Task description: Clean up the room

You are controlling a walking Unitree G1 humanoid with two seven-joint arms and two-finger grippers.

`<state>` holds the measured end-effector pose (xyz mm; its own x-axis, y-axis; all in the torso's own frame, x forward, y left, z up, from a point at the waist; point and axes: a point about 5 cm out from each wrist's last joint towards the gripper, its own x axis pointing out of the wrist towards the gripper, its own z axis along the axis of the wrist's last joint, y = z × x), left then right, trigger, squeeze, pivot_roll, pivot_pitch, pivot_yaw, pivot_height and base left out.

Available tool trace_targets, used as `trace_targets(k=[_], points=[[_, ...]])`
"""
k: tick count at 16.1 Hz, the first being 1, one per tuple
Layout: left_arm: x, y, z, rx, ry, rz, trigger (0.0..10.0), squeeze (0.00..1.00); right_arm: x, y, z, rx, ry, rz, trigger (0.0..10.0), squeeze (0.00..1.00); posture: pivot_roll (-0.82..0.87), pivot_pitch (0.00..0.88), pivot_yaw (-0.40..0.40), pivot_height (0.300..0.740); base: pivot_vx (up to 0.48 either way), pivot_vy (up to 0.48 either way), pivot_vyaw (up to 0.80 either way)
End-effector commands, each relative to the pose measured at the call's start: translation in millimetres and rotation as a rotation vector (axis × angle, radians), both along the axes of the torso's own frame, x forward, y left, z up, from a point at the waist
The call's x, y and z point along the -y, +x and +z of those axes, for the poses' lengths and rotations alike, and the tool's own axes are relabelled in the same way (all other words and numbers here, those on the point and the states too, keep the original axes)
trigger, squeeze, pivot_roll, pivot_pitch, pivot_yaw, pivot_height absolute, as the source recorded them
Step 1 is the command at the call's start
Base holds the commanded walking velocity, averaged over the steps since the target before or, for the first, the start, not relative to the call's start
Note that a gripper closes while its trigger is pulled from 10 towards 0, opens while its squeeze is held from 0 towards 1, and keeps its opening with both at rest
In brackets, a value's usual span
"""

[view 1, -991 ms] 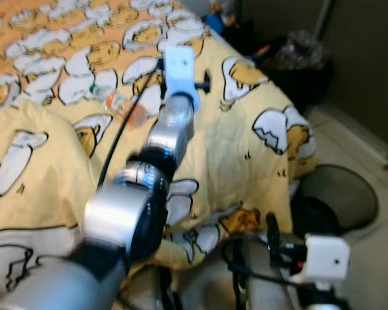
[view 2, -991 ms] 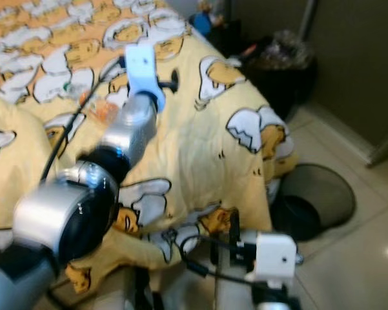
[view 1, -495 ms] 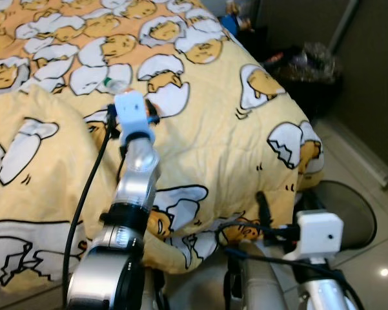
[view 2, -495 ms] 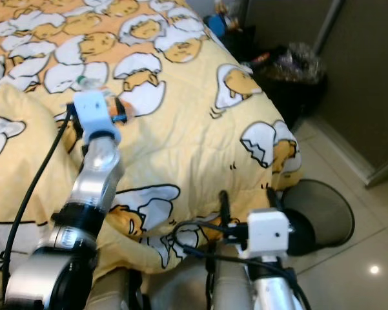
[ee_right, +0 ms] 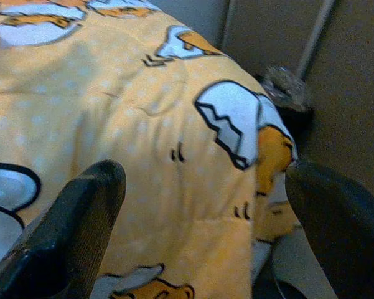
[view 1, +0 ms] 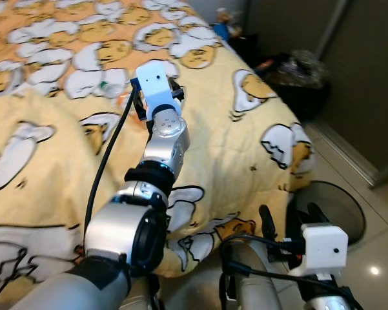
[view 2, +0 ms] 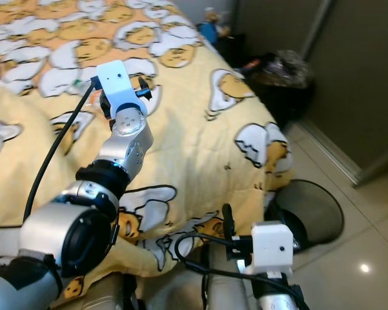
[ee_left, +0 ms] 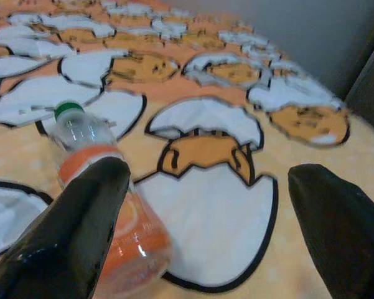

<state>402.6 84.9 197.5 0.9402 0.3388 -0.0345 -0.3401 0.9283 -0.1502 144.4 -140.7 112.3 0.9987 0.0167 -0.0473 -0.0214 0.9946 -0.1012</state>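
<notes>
The bottle [ee_left: 96,187] is seen lying beside one finger of the opened left hand [ee_left: 205,212]; right hand [ee_right: 199,224] also opened.

This is a bedroom in a home. A big bed [view 1: 245,148] with a yellow egg-cartoon blanket [view 1: 64,58] fills most of it. At 4 o'clock, a black wire bin [view 1: 336,206] stands on the shiny tile floor [view 1: 374,258].
</notes>
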Motion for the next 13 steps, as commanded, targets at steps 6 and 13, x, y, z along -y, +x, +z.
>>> trace_targets(k=[6,13], points=[[-53.9,5.1,-3,-0.088,0.073,0.211,10.0,0.0,0.5,-28.6,6,-0.074,-0.012,-0.024,10.0,0.0,-0.39,0.156,0.004,0.632,0.0,0.0,0.0],[-47.3,7.1,-16,-0.214,-0.078,0.082,10.0,0.0,-0.8,-44.9,9,-0.131,-0.014,-0.026,10.0,0.0,-0.42,0.209,0.004,0.632,0.0,0.0,0.0]])
